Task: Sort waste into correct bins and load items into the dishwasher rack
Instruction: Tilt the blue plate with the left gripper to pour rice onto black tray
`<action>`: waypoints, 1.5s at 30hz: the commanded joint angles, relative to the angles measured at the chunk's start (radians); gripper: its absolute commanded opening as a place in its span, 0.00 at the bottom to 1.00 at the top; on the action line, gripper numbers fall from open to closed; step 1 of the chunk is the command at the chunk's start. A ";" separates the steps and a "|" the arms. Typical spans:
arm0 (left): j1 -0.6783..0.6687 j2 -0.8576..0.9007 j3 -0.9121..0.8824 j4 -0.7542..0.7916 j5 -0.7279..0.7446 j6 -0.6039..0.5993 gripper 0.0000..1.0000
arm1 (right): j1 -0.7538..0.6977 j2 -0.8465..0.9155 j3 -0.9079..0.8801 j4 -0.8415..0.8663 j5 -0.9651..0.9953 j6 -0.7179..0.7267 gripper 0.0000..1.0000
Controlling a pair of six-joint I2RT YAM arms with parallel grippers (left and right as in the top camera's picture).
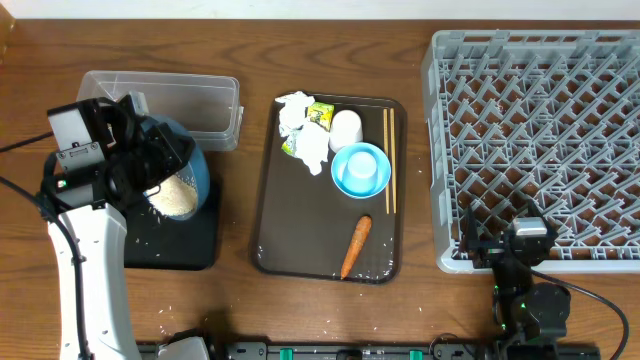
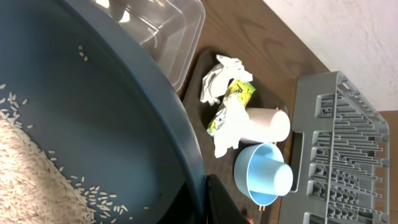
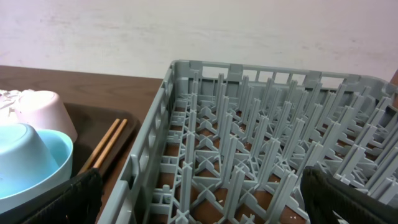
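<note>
Black tray (image 1: 190, 250) partly beneath the plate (image 1: 197, 168); rack (image 1: 540, 150) past the right edge.

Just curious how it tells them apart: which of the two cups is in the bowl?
The light-blue cup, matching the bowl in colour. The whitish-pink cup lies outside the bowl, beside it on the brown tray.

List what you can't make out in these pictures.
Left pincer: overhead, the left arm covers it; in the left wrist view only its tips show, at the plate's rim.
Black tray: overhead, partly under the plate and arm.
Rack: right side cut off at the overhead edge.
Right pincer: only tips show, at the right wrist view's bottom corners.
</note>
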State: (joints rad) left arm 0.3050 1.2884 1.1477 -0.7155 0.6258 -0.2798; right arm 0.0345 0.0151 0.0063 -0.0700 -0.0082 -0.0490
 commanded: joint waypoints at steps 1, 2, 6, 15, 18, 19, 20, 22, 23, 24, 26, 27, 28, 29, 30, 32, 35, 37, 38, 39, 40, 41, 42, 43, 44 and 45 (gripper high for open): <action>0.005 -0.014 -0.020 0.016 0.018 0.018 0.06 | 0.008 -0.002 -0.001 -0.004 0.000 -0.012 0.99; 0.005 -0.014 -0.025 0.019 0.018 0.018 0.06 | 0.008 -0.002 -0.001 -0.004 0.000 -0.012 0.99; 0.021 -0.014 -0.027 0.018 0.019 0.018 0.06 | 0.008 -0.002 -0.001 -0.004 0.000 -0.012 0.99; 0.134 -0.014 -0.030 0.008 0.153 0.010 0.06 | 0.008 -0.002 -0.001 -0.004 0.000 -0.012 0.99; 0.172 -0.014 -0.031 0.007 0.203 0.010 0.06 | 0.008 -0.002 -0.001 -0.004 0.000 -0.012 0.99; 0.182 -0.014 -0.031 0.006 0.212 0.009 0.06 | 0.008 -0.002 -0.001 -0.004 0.000 -0.012 0.99; 0.192 -0.014 -0.031 0.006 0.224 0.009 0.06 | 0.008 -0.002 -0.001 -0.005 0.000 -0.012 0.99; 0.209 -0.014 -0.031 0.006 0.235 0.009 0.06 | 0.008 -0.002 -0.001 -0.004 0.000 -0.012 0.99; 0.219 -0.014 -0.031 0.006 0.235 0.010 0.06 | 0.008 -0.002 -0.001 -0.004 0.000 -0.012 0.99; 0.228 -0.014 -0.031 0.006 0.235 0.010 0.06 | 0.008 -0.002 -0.001 -0.004 0.000 -0.012 0.99; 0.248 -0.010 -0.031 0.005 0.244 0.009 0.06 | 0.008 -0.002 -0.001 -0.005 0.000 -0.012 0.99; 0.258 -0.006 -0.031 0.000 0.261 0.009 0.06 | 0.008 -0.002 -0.001 -0.004 0.000 -0.012 0.99; 0.265 -0.001 -0.031 -0.005 0.277 0.010 0.06 | 0.008 -0.002 -0.001 -0.004 0.000 -0.012 0.99; 0.273 0.003 -0.031 -0.008 0.290 0.010 0.06 | 0.008 -0.002 -0.001 -0.005 0.000 -0.012 0.99; 0.280 0.008 -0.031 -0.013 0.299 0.010 0.06 | 0.008 -0.002 -0.001 -0.004 0.000 -0.012 0.99; 0.303 0.018 -0.031 -0.040 0.303 0.010 0.06 | 0.008 -0.002 -0.001 -0.004 0.000 -0.012 0.99; 0.348 0.025 -0.031 -0.101 0.306 0.010 0.06 | 0.008 -0.002 -0.001 -0.005 0.000 -0.012 0.99; 0.383 0.027 -0.031 -0.124 0.312 0.010 0.06 | 0.008 -0.002 -0.001 -0.004 0.000 -0.012 0.99; 0.401 0.027 -0.031 -0.126 0.331 0.010 0.06 | 0.008 -0.002 -0.001 -0.005 0.000 -0.012 0.99; 0.415 0.029 -0.031 -0.124 0.362 0.010 0.06 | 0.008 -0.002 -0.001 -0.004 0.000 -0.012 0.99; 0.425 0.031 -0.031 -0.122 0.393 0.010 0.06 | 0.008 -0.002 -0.001 -0.004 0.000 -0.012 0.99; 0.433 0.036 -0.031 -0.119 0.420 0.010 0.06 | 0.008 -0.002 -0.001 -0.005 0.000 -0.012 0.99; 0.437 0.041 -0.031 -0.113 0.435 0.010 0.06 | 0.008 -0.002 -0.001 -0.004 0.000 -0.012 0.99; 0.438 0.048 -0.031 -0.113 0.437 0.010 0.06 | 0.008 -0.002 -0.001 -0.004 0.000 -0.012 0.99; 0.438 0.057 -0.031 -0.113 0.437 0.010 0.06 | 0.008 -0.002 -0.001 -0.004 0.000 -0.012 0.99; 0.438 0.068 -0.031 -0.114 0.437 0.010 0.06 | 0.008 -0.002 -0.001 -0.004 0.000 -0.012 0.99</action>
State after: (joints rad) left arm 0.7391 1.3289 1.1187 -0.8303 0.9897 -0.2829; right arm 0.0345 0.0151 0.0063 -0.0700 -0.0078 -0.0490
